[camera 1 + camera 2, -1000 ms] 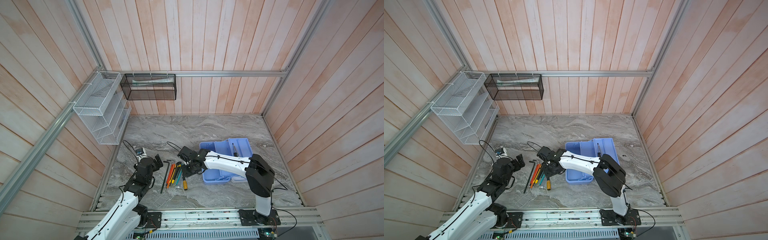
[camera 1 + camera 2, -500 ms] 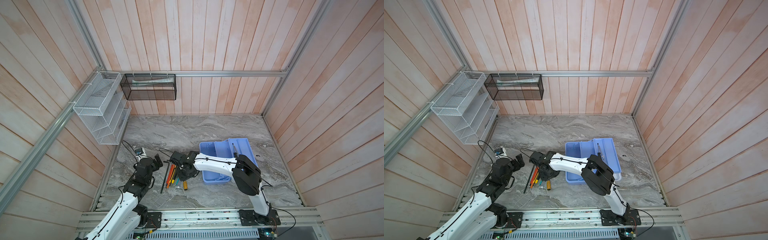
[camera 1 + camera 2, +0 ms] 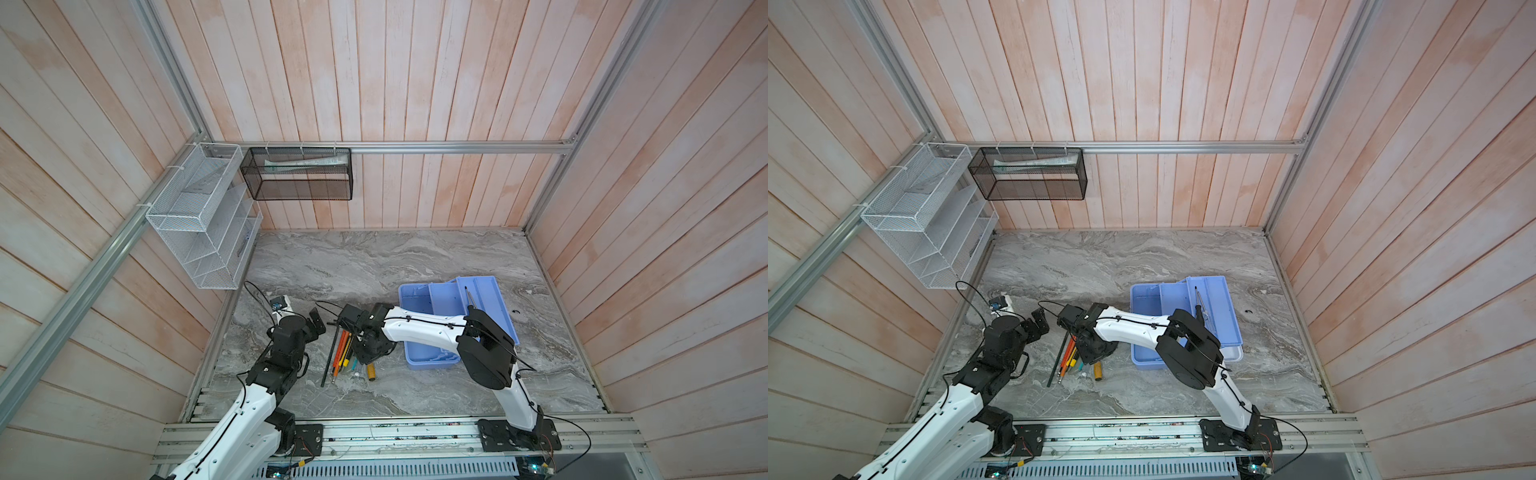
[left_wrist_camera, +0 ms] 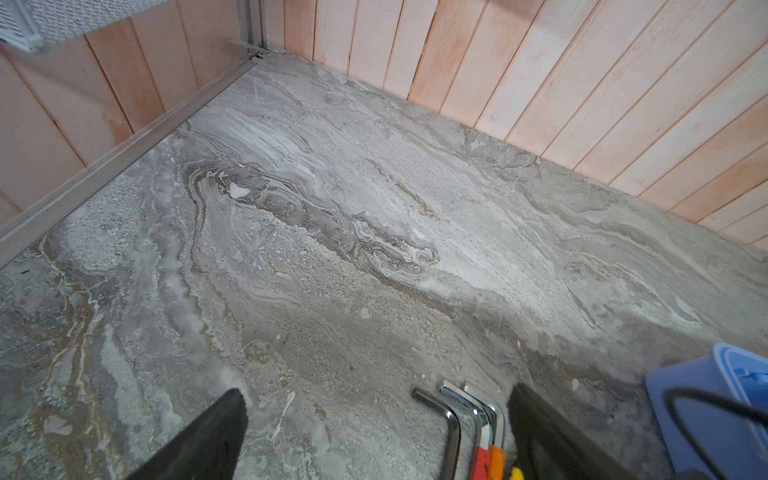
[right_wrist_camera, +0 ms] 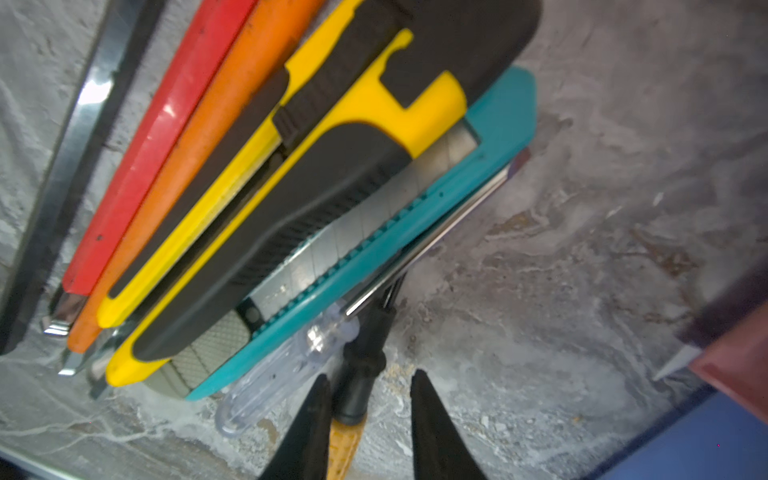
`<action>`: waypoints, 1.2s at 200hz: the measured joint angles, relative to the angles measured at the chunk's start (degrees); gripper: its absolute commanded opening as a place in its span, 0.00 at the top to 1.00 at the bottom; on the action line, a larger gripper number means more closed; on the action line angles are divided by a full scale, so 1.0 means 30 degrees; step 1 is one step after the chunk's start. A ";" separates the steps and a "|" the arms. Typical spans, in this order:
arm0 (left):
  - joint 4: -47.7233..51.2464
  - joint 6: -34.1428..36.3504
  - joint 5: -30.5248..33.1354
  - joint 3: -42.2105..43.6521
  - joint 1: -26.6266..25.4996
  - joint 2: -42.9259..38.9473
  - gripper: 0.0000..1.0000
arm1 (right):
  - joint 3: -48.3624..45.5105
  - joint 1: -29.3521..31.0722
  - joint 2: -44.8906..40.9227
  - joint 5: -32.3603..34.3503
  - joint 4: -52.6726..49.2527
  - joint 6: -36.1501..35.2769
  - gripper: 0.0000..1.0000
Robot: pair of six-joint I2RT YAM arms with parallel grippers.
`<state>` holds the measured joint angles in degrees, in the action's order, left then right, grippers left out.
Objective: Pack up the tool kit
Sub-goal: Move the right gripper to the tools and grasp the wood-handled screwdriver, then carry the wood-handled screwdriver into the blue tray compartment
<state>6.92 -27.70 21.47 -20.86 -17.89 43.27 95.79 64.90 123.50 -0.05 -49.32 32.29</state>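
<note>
- On the far left of the marble tabletop (image 3: 374, 266), the left gripper (image 4: 376, 432) hovers with its jaws wide apart. It holds nothing and sits just beside the bent ends of the hex keys (image 4: 478, 411).
- Next along, those hex keys lie side by side against the utility knives (image 5: 316, 187). All of them look stiff and light. The keys are thin, smooth steel lying flat, so they are probably slippery to pinch. The knives are best taken across the ribbed handle, clear of the visible blade segments.
- Right of the knives, a clear-handled screwdriver (image 5: 282, 374) and a yellow-handled screwdriver (image 5: 345, 449) lie touching the pile. The right gripper (image 5: 371, 376) stands low over the yellow one, jaws partly apart and straddling its black collar. One finger touches the collar and the other shows a gap, so nothing is clamped yet. That collar looks a sound place to hold: rigid, grippy and close to the handle's weight.
- Farthest right, the tool kit (image 3: 424, 357) sits on the table with its light blue base open. A tray (image 3: 490, 299) rests across it with one tool already inside, and most tools lie outside.
</note>
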 measured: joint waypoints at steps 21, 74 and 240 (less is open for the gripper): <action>0.0000 0.0000 0.0000 0.0000 0.0000 0.0000 0.00 | 0.0029 0.0000 0.0189 -0.0095 -0.0007 0.0007 0.69; 0.0000 0.0000 0.0000 0.0000 0.0000 0.0000 0.00 | 0.0189 0.0058 0.0554 -0.0131 -0.0138 0.0029 0.71; -0.0007 0.0000 0.0000 0.0000 0.0087 0.0022 0.00 | -0.2011 -0.1239 -0.1479 0.1355 -0.0525 0.0780 0.99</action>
<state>6.90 -27.70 21.47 -20.86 -17.63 43.33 89.76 61.19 119.07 4.01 -50.89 34.63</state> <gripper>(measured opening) 0.998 0.127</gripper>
